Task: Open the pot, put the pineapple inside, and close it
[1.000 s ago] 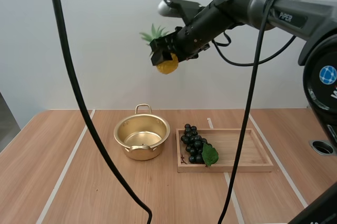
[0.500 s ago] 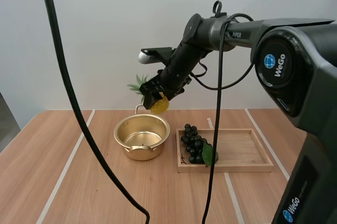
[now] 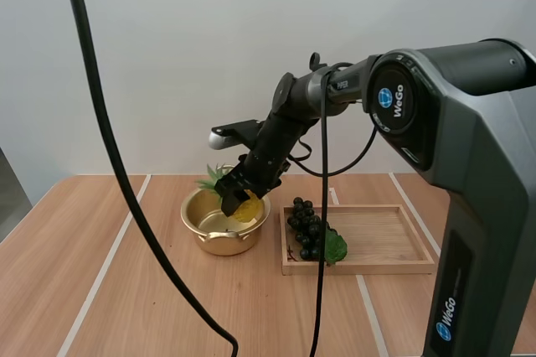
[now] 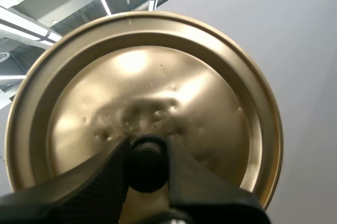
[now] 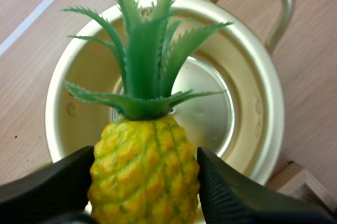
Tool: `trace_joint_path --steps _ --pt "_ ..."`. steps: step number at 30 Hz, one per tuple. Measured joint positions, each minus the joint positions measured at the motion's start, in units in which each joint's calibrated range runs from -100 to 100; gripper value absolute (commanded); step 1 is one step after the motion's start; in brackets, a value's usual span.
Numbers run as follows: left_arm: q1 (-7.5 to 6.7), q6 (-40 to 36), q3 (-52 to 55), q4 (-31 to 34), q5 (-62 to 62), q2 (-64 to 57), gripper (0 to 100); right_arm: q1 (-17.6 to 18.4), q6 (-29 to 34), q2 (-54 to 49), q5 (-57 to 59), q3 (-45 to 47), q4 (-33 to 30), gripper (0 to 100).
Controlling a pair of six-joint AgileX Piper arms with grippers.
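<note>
The pineapple (image 3: 244,209) is pinched by its body in the right gripper (image 3: 238,198) just over the right side of the open pot (image 3: 194,208), lower centre of the high view, while the lid (image 4: 158,87) is clamped by its knob (image 4: 148,163) in the left gripper (image 4: 148,167). It would best be centred and lowered before release so the crown clears the rim (image 5: 55,105); open table (image 3: 100,290) lies left, the tray (image 3: 394,244) close right.

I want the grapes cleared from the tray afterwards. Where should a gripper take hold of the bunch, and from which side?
Probably from straight above, closing across the middle of the grapes. The bunch lies flat at the end of the wooden tray nearest the pot, and the tray's rim blocks a sideways approach. Its leaf looks too flimsy to hold.
</note>
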Motion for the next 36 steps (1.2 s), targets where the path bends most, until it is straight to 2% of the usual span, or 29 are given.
trace_joint_path --steps 4,11,29,31,34,36 --pt "0.0 0.0 0.0 0.0 0.64 0.12 0 1.31 -0.39 1.78 -2.77 0.43 -1.05 0" --pt "0.0 0.0 0.0 0.0 0.78 0.12 0 1.49 0.05 5.49 -4.54 0.54 -4.32 0" --pt "0.0 0.0 0.0 0.04 0.78 0.12 0 1.8 0.75 7.52 -6.4 0.42 -4.79 2" --pt "0.0 0.0 0.0 0.04 0.78 0.12 0 1.8 1.49 7.52 -6.74 0.42 -5.49 20" --pt "0.0 0.0 0.0 0.13 0.78 0.12 0 1.95 2.01 7.52 -7.54 0.42 -6.42 54" --pt "0.0 0.0 0.0 0.25 0.78 0.12 0 1.95 2.01 7.52 -7.54 0.29 -6.67 82"
